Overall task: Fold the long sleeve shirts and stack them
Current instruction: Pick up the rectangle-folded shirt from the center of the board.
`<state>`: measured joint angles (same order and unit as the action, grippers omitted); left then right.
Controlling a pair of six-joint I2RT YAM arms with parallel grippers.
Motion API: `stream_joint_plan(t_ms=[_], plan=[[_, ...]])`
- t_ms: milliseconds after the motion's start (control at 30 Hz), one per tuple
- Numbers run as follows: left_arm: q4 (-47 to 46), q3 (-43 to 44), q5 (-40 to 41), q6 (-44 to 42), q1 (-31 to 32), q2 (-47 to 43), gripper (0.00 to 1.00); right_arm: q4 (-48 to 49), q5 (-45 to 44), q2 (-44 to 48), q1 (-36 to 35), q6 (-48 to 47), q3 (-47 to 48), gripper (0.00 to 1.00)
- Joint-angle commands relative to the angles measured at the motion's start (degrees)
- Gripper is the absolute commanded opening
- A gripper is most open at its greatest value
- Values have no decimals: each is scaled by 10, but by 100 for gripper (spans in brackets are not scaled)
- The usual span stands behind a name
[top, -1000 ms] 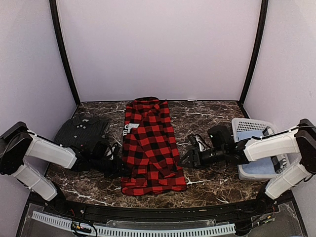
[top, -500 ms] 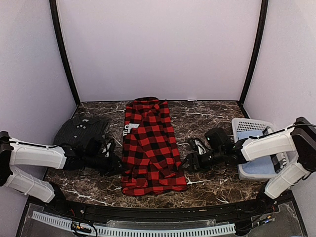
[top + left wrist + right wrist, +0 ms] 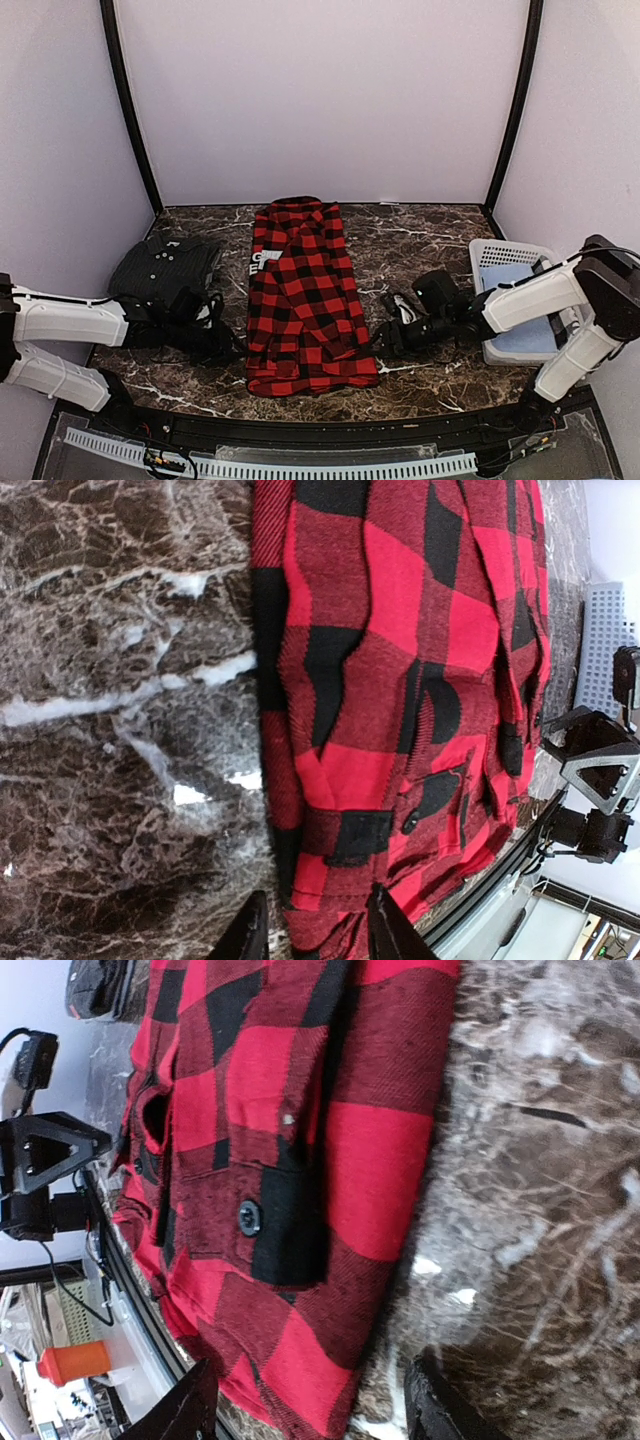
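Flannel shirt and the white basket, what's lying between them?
The top view shows the right hand there, open, over otherwise bare marble table, pointing at the flannel, with the basket behind it.

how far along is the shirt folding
Done: the charcoal shirt lies folded at the left. In hand: the red flannel is a long strip, the left tool and right tool open at its near corners. Left: fold it shorter and stack the two.
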<state>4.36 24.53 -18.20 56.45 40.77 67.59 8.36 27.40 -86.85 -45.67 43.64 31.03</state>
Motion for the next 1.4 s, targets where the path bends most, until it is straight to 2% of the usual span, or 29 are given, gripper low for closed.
stream_joint_plan(t_ms=[0,367,833,1233,1367], plan=[[-14,-10,-5,-1,-2,27,32,45,12,-37,-4,6,12,60],[-14,19,-32,-21,-3,98,31,71,15,-75,-4,16,30,55],[-7,34,-59,-20,-2,128,26,83,42,-112,-11,26,50,31],[-5,35,-81,-15,2,112,1,95,52,-120,-23,44,50,0],[12,25,-85,-14,6,84,0,107,49,-100,-32,62,30,0]])
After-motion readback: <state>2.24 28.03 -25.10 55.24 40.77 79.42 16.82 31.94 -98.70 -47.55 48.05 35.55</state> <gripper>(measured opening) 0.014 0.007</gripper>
